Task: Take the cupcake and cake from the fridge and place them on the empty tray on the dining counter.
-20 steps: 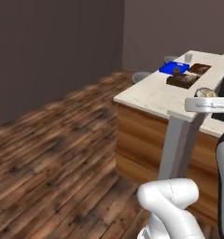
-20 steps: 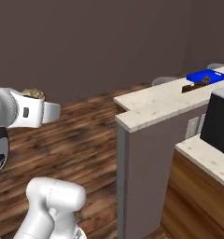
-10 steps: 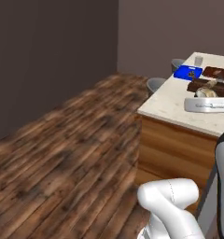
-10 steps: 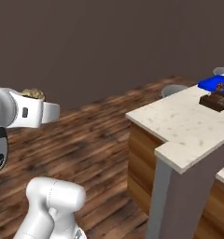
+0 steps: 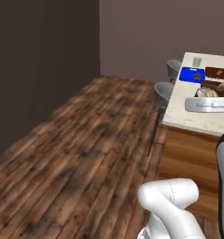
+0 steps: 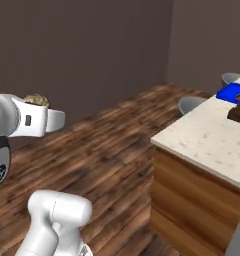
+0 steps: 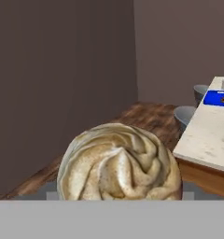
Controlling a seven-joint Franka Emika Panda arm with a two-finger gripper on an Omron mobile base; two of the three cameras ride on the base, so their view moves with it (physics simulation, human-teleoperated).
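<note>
Wood floor, dark walls; gripper [image 7: 119, 198] holding the cupcake [image 7: 119, 164], a tan swirl of frosting; blue tray [image 5: 192, 74] on dining counter [image 5: 198, 119]

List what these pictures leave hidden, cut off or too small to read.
- Tool fingers: hand view, hidden behind the swirled cream-topped cupcake.
- Small dark item on the bright blue rectangular tray: left base view, too small to identify.
- Beige speckled stone dining counter: right base view, cut off by the right edge.
</note>
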